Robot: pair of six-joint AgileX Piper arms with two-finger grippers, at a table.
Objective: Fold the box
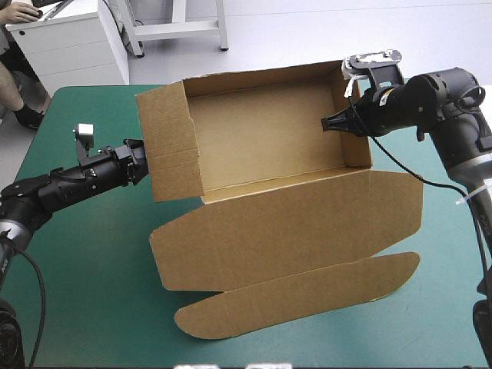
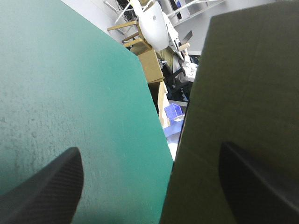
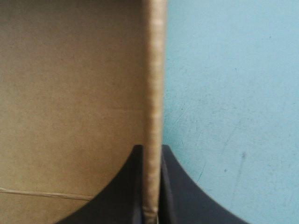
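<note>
pinching box (image 1: 261, 131), right gripper (image 3: 150, 151), left gripper (image 2: 148, 151) wide

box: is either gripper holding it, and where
The right gripper pinches the box by the top edge of its right wall. The left gripper stands open at the left wall, holding nothing.

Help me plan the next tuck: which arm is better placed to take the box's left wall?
Left, probably. The left jaws stand open right at the left wall of the box, its edge between them. The right jaws are shut on the right wall, steadying it.
</note>
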